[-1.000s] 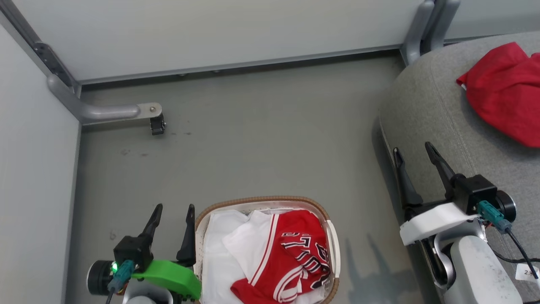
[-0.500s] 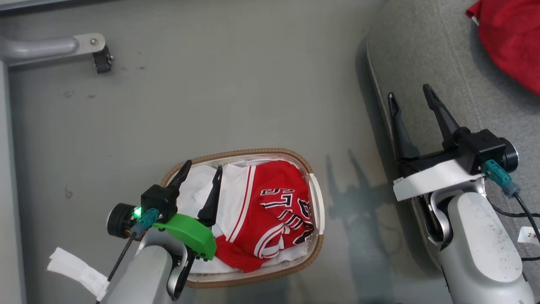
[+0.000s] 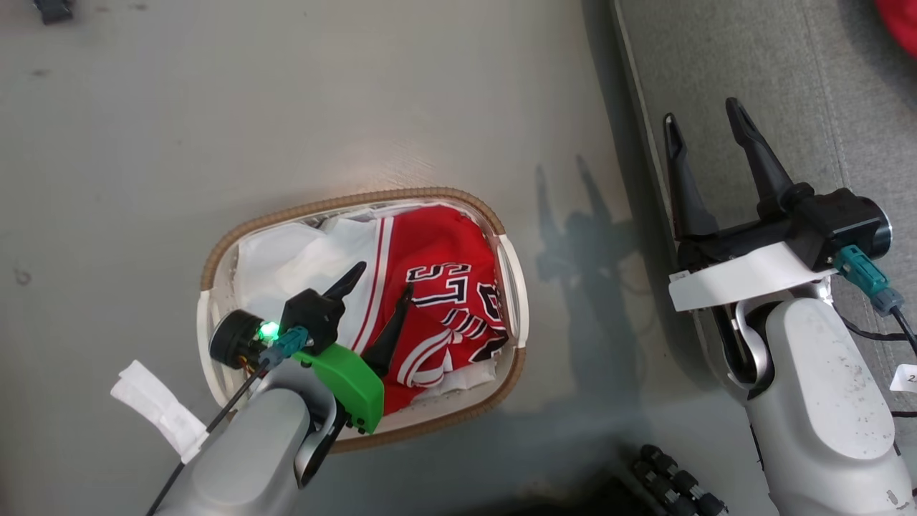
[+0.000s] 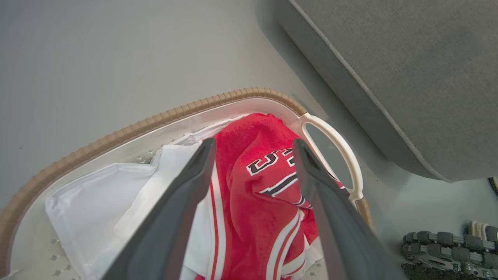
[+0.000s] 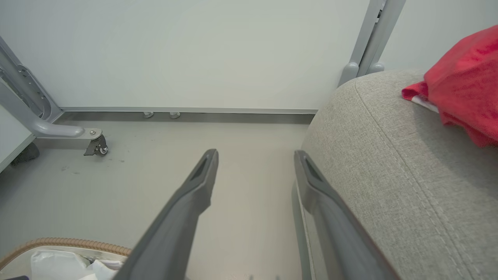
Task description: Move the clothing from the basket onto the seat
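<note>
In the head view, the basket (image 3: 344, 201) stands on the floor (image 3: 215, 107) toward 7 o'clock, and the seat (image 3: 788, 86) takes up 2 o'clock. A red jersey (image 3: 444, 287) lies crumpled in the basket's 3 o'clock half, with white clothing at 9 o'clock. The left hand (image 3: 383, 277) hovers over the basket, released. Its fingers are spread toward 1 o'clock on either side of the jersey's striped edge; I cannot tell whether they touch it. The right hand (image 3: 702, 111) is released and empty, above the seat's edge at 3 o'clock. A second jersey (image 5: 463, 81) lies on the seat at 1 o'clock.
</note>
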